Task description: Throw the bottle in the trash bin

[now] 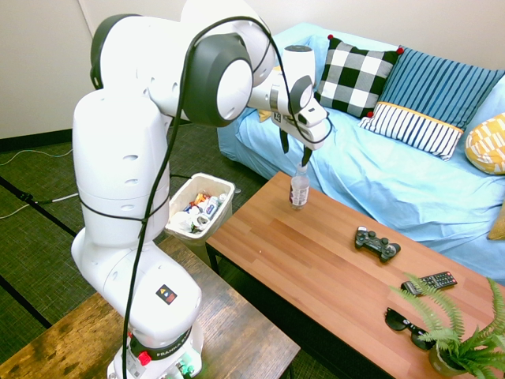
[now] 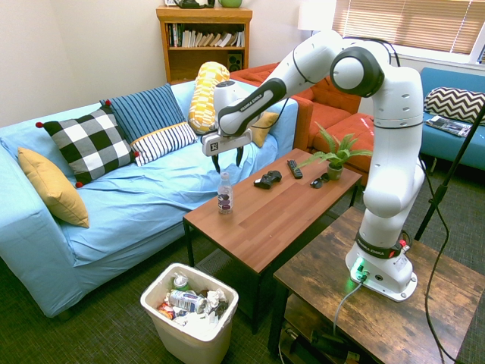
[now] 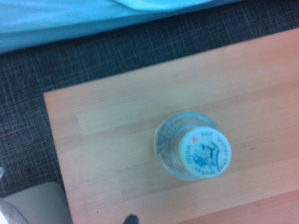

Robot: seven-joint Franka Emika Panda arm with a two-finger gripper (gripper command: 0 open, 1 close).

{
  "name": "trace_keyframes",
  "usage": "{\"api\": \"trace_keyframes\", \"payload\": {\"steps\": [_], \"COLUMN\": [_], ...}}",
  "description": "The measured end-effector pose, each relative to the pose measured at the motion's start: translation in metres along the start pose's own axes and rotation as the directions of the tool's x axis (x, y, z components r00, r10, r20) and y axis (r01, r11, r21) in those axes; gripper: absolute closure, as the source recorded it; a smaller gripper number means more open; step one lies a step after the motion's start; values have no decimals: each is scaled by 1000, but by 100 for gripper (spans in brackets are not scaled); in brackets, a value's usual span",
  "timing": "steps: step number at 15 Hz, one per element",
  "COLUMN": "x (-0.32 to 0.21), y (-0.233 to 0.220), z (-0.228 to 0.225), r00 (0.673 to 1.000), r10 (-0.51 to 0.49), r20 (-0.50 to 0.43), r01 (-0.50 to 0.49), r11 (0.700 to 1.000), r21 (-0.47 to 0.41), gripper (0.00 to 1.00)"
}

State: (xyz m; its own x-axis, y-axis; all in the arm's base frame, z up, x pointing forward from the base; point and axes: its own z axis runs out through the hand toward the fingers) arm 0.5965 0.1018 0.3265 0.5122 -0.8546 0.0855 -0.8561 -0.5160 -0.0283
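Note:
A small clear bottle (image 1: 299, 189) (image 2: 224, 194) with a pale cap and dark label band stands upright near the corner of the wooden coffee table (image 1: 316, 260) (image 2: 265, 216). My gripper (image 1: 295, 151) (image 2: 228, 161) hangs open directly above its cap, fingers pointing down, not touching it. The wrist view looks straight down on the bottle (image 3: 191, 150) and its printed cap. The off-white trash bin (image 1: 180, 193) (image 2: 220, 326), lined with a white bag and holding cans and scraps, stands on the floor beside that table end.
On the table lie a black game controller (image 1: 376, 242) (image 2: 267, 179), a remote (image 1: 428, 281) (image 2: 294, 168), sunglasses (image 1: 406, 326) and a potted fern (image 1: 461, 339) (image 2: 334, 159). A blue sofa (image 1: 379, 174) (image 2: 114, 205) with cushions runs behind the table.

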Motion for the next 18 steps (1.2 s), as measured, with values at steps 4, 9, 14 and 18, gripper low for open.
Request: {"api": "trace_keyframes", "payload": {"steps": [4, 9, 14, 18], "x": [13, 11, 21, 22], "y": [-17, -27, -30, -33], "z": [28, 48, 70, 81], "r00": [999, 999, 997, 997], "r10": [39, 46, 69, 72], "r20": [0, 14, 21, 33], "r01": [-39, -45, -67, -69], "r11": [999, 997, 994, 993], "r21": [-30, -63, -85, -91], "gripper": [0, 0, 0, 100]}}
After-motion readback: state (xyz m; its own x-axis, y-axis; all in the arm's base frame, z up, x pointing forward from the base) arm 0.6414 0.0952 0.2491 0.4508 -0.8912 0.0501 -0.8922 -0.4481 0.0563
